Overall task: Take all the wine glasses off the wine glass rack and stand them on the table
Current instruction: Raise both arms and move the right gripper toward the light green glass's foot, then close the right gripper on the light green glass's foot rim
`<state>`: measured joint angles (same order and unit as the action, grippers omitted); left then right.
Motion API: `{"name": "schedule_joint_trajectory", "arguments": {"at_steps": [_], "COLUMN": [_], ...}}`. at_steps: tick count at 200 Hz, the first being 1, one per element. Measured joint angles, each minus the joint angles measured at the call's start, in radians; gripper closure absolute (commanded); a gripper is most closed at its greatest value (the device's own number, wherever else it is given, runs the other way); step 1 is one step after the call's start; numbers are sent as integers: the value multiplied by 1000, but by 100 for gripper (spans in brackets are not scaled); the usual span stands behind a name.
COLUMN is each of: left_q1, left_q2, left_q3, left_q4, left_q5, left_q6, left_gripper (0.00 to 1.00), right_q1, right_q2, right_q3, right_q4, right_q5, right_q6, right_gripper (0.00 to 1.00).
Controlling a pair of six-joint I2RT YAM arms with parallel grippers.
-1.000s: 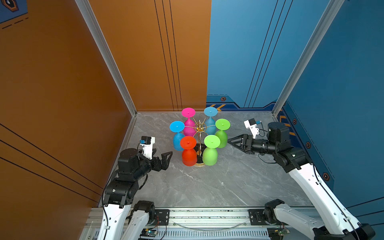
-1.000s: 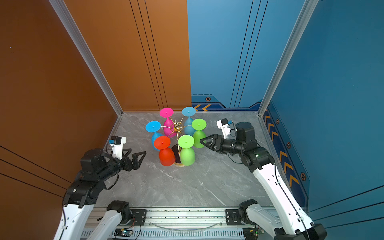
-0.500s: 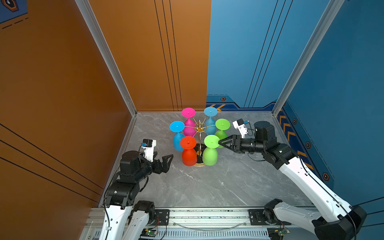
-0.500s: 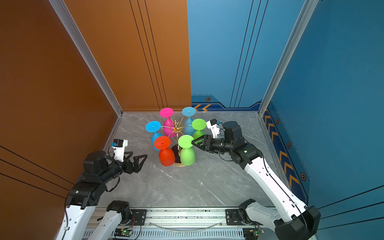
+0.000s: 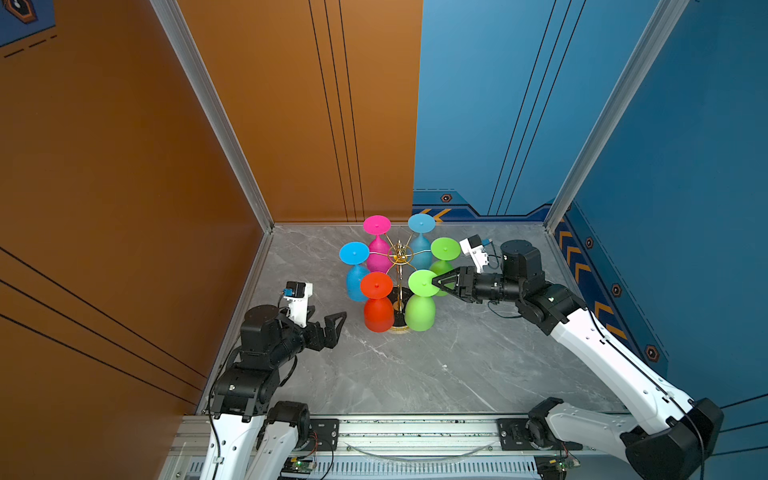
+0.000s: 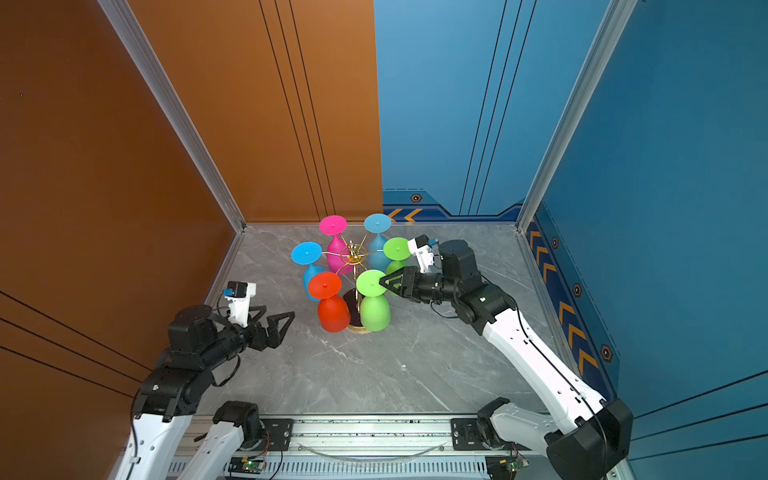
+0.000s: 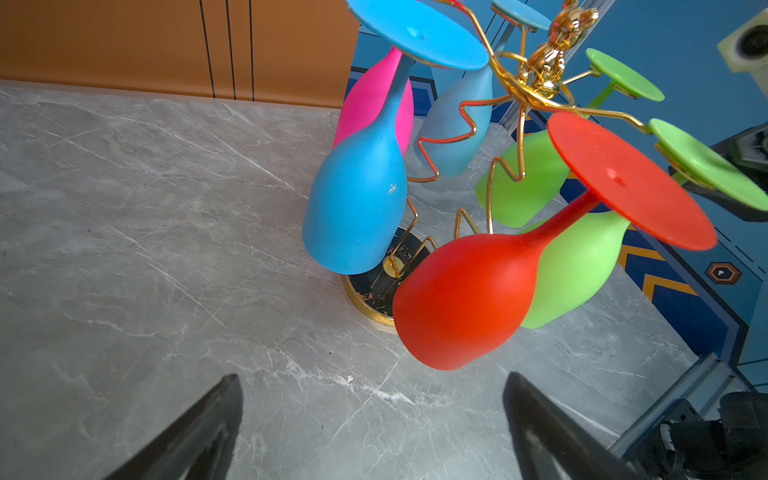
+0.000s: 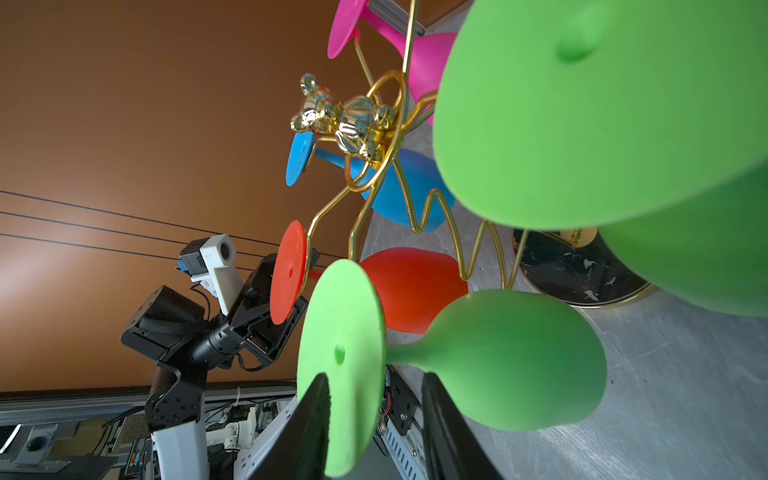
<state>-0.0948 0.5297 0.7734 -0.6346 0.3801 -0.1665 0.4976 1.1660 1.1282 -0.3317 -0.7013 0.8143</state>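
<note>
A thin gold wire wine glass rack (image 5: 399, 286) with a round black marbled base is standing on a grey marble tabletop (image 5: 415, 365). One small gold bear figurine (image 8: 340, 116) is sitting on top of the rack's hub. Six matte coloured wine glasses are hanging upside down from the rack's arms, round feet uppermost: two blue, one pink, one red and two green. Two black robot grippers are flanking the rack, one on each side.

Left of the rack, the left gripper (image 6: 274, 316) is hovering over the tabletop. It is pointing toward the rack but staying clear of it, and its two jaws are standing wide apart with nothing between them.

On the rack's left side, the bright blue wine glass (image 5: 354, 252) is hanging. At the rack's front left is the red wine glass (image 5: 376, 284), and at its back left the pink wine glass (image 5: 376, 224). At the back right is the pale blue wine glass (image 5: 422, 223). At the front right is the front green wine glass (image 5: 423, 282), and on the right side the rear green wine glass (image 5: 445, 248).

From the right of the rack, the right gripper (image 5: 435, 283) is reaching in level with the front green wine glass's foot. Its jaws are partly apart, one on each side of that foot's rim. In the right wrist view a gap is showing between the foot and one finger (image 8: 440, 415), so the glass is not clamped and is hanging on the rack.
</note>
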Motion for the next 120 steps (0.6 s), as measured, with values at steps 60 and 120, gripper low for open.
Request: {"name": "schedule_joint_trajectory", "arguments": {"at_steps": [60,120], "left_q1": [0,0], "left_q2": [-1,-7], "left_q3": [0,-1], "left_q4": [0,-1], "left_q5": [0,0], "left_q6": [0,0], "left_gripper": [2,2], "right_q1": [0,0], "right_q2": [3,3], "right_q3": [0,0], "right_q4": [12,30], "right_q5": [3,7], "right_q6": [15,29], "right_gripper": [73,82]}}
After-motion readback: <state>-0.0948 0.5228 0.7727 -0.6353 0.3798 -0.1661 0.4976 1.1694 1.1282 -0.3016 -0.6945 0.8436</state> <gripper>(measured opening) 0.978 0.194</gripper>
